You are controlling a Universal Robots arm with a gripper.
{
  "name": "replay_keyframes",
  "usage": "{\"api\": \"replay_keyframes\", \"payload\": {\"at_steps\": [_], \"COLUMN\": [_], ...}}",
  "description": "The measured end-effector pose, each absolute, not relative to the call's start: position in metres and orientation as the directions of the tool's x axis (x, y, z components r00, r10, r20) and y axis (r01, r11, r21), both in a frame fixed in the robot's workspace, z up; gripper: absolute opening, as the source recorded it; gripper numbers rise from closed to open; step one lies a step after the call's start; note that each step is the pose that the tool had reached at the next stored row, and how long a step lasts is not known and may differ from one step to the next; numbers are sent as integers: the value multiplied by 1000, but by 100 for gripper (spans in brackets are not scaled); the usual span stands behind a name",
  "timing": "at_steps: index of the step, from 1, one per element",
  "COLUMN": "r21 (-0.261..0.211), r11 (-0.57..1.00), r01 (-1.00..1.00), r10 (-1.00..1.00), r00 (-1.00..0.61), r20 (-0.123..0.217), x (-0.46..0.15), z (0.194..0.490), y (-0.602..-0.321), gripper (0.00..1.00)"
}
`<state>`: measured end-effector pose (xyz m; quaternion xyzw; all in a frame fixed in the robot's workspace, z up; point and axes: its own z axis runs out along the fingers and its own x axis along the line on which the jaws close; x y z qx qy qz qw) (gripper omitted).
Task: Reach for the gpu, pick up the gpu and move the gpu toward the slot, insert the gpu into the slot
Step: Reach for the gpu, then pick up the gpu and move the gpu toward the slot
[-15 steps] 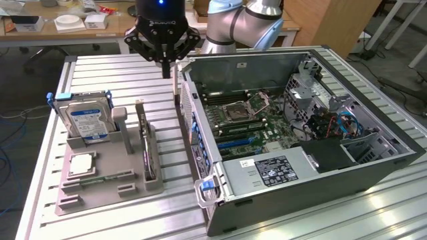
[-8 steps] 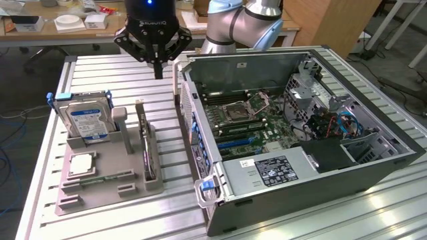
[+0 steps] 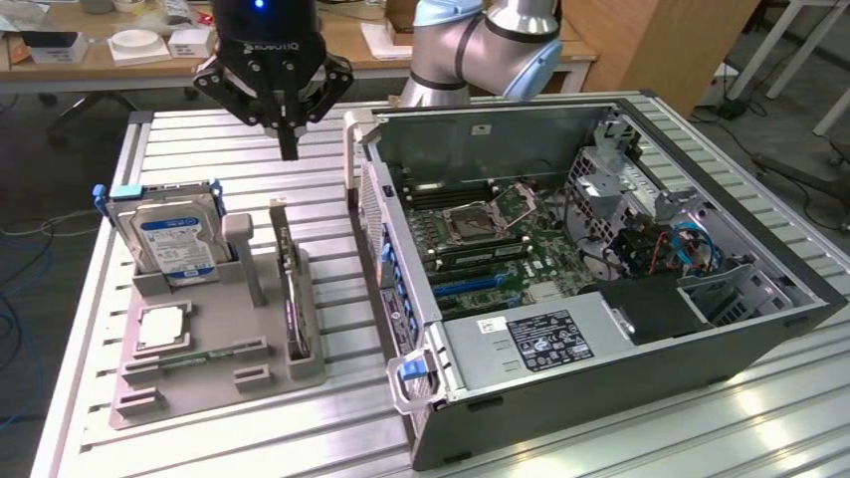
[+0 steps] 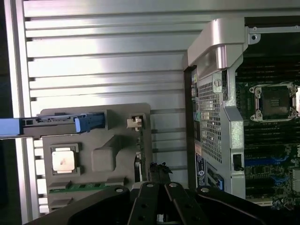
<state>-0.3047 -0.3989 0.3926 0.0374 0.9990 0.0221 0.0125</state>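
Overhead, the gripper (image 3: 289, 151) hung with its two fingers pressed together and nothing between them, pointing straight down at the slatted metal table (image 3: 199, 139). It was well above the table, near the far end of the grey holder (image 3: 213, 383).

The graphics card (image 3: 290, 289) stood on its long edge in a groove of that holder, on the side nearest the computer case (image 3: 638, 349), untouched and apart from the gripper. In the wrist view the graphics card (image 4: 138, 154) showed edge-on as a thin dark strip with its metal bracket (image 4: 134, 123) at one end, and the closed gripper (image 4: 159, 169) sat just beside its other end.

In the same holder a hard drive (image 3: 166, 239) with a blue label stood upright, and a square silver chip (image 3: 159, 327) lay flat. The case lay open on the exterior view's right, its motherboard (image 3: 492, 239) exposed.
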Motion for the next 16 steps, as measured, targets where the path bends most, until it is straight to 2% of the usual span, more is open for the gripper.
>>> {"api": "replay_keyframes", "payload": {"at_steps": [16], "r21": [45], "r11": [996], "r01": [74], "r10": [75], "r00": [-997], "r20": [-23], "x": [-324], "z": [392], "y": [-399], "gripper": [10]}}
